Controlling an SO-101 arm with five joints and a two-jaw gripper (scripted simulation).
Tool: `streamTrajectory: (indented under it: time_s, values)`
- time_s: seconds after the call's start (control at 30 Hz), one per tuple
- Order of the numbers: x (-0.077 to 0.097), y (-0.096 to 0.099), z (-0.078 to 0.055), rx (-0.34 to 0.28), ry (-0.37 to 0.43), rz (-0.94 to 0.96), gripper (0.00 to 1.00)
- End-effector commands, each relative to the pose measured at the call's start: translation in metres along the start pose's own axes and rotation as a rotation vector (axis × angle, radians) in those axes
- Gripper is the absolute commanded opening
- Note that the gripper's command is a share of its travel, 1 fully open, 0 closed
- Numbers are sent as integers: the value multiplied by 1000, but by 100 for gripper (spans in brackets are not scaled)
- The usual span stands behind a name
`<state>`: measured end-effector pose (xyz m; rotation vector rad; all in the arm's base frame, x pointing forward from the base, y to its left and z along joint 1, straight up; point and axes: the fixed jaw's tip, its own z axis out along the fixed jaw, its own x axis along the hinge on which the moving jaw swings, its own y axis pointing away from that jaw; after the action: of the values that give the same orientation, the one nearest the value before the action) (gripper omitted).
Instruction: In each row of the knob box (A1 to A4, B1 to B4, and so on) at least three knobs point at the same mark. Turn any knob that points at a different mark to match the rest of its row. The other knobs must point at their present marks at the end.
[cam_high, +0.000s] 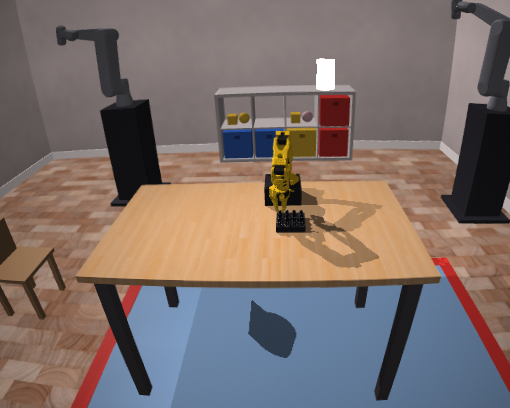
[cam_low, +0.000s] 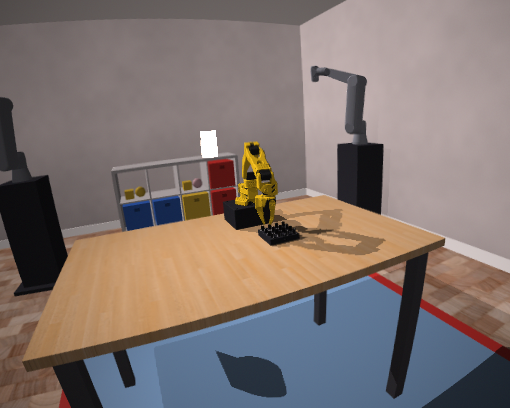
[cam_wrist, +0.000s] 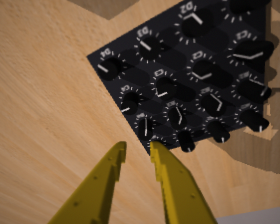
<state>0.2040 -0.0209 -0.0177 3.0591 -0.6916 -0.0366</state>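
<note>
The black knob box (cam_high: 290, 221) (cam_low: 276, 235) (cam_wrist: 129, 75) lies on the wooden table (cam_high: 200, 240) just in front of the arm's black base (cam_high: 295, 192). In the wrist view it carries several black knobs with white pointers, such as one knob (cam_wrist: 145, 125) near the corner closest to me. My yellow gripper (cam_wrist: 137, 146) (cam_high: 280, 204) (cam_low: 265, 216) hangs just above the box's rear left corner. Its fingers are close together with only table showing between them, and they touch no knob. The top right knob runs partly out of the wrist view.
The arm's shadow falls on the table to the right of the box. A shelf (cam_high: 285, 122) with coloured bins stands behind the table. Two grey arms on black pedestals (cam_high: 131, 150) (cam_high: 482, 160) stand at the sides, and a small chair (cam_high: 25, 265) at the left.
</note>
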Motion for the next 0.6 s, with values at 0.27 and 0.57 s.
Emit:
streamTrajectory:
  time_s: [0.27,0.57]
  values:
    - [-21,9,-6,8,18,-6,8]
    - [-33,14,-6,8,18,-6,8]
